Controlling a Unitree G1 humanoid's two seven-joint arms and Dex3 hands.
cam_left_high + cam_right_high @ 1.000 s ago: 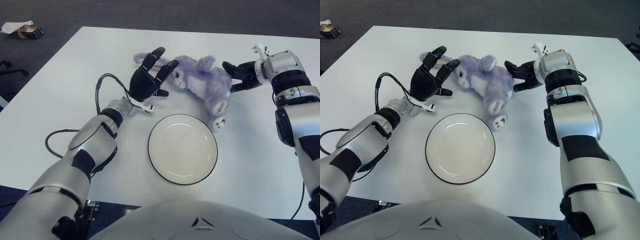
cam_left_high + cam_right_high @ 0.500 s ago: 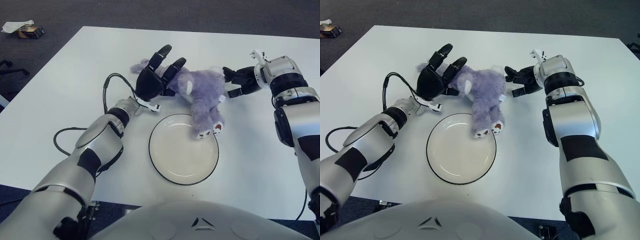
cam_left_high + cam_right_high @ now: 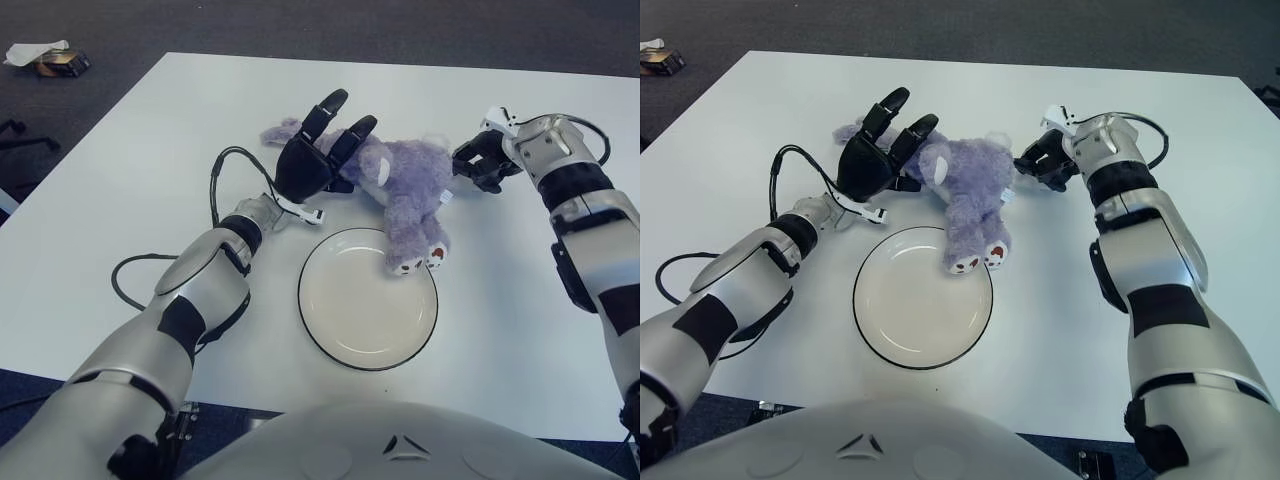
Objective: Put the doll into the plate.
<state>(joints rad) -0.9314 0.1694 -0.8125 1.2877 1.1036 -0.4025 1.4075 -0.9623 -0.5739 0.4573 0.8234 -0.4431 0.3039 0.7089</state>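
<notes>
A purple plush doll (image 3: 400, 185) lies with only its feet over the plate (image 3: 367, 300). The left robot hand (image 3: 318, 160), fingers spread, touches its head; the right robot hand (image 3: 480, 165), curled, holds nothing. Nudging gently should seat it fully.

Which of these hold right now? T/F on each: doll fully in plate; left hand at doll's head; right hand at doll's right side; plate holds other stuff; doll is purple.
1. The doll lies fully inside the plate. False: only its feet overlap the plate's far rim; the body is on the table.
2. The left hand is at the doll's head end, fingers spread. True.
3. The right hand shows at the doll's right side. True.
4. The plate holds other items besides the doll's feet. False: nothing else is in it.
5. The doll is purple. True.
</notes>
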